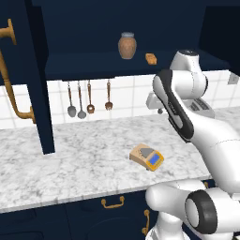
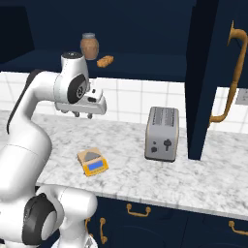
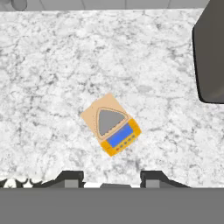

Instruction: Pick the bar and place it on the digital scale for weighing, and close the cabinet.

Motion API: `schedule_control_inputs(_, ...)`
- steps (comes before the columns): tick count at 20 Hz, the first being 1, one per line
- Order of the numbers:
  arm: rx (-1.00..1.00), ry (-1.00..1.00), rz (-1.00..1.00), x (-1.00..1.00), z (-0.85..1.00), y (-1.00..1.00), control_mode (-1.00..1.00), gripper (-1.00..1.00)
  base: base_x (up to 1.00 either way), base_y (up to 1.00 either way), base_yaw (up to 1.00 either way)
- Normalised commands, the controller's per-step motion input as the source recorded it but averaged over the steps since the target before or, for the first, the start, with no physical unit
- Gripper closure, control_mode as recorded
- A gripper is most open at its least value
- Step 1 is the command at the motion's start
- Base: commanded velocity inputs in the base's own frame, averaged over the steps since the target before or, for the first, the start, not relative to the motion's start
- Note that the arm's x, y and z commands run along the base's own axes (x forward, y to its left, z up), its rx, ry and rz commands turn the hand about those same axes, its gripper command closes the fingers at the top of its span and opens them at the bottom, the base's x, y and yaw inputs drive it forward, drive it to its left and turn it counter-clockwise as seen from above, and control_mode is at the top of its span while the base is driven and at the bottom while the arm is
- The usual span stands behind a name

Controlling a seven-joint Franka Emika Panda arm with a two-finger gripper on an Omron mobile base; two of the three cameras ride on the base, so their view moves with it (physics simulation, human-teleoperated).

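The orange-brown bar [image 1: 150,58] [image 2: 105,61] lies on the shelf of the open navy cabinet [image 1: 93,63], to the right of a brown lidded jar [image 1: 127,45]. On the marble counter lies the tan digital scale [image 1: 147,157] [image 2: 92,162] [image 3: 111,124], blue display toward the front edge. My gripper [image 2: 82,116] [image 3: 111,178] hangs above the scale and points down at it, open, with nothing between the fingers. It is well below and in front of the bar. Both cabinet doors [image 1: 28,75] [image 2: 213,72] stand swung out.
A silver toaster [image 2: 162,133] [image 3: 210,57] stands on the counter right of the scale. Several utensils [image 1: 89,98] hang on the tiled wall under the cabinet. The open doors' brass handles [image 1: 9,84] [image 2: 232,72] jut out at both sides. Navy drawers [image 1: 112,202] run below the counter.
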Motion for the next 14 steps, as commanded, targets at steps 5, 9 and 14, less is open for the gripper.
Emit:
schedule_control_inputs(5,0.0,0.01,0.02,-0.38,0.0,0.02,-1.0,-1.0,0.0,0.0,0.0)
schedule_control_inputs(9,0.0,-0.2,0.0,-0.45,0.42,0.03,-1.0,-1.0,0.0,0.0,0.0)
schedule_control_inputs(14,0.0,-0.2,0.0,-0.14,0.61,0.0,-1.0,-1.0,0.0,0.0,0.0)
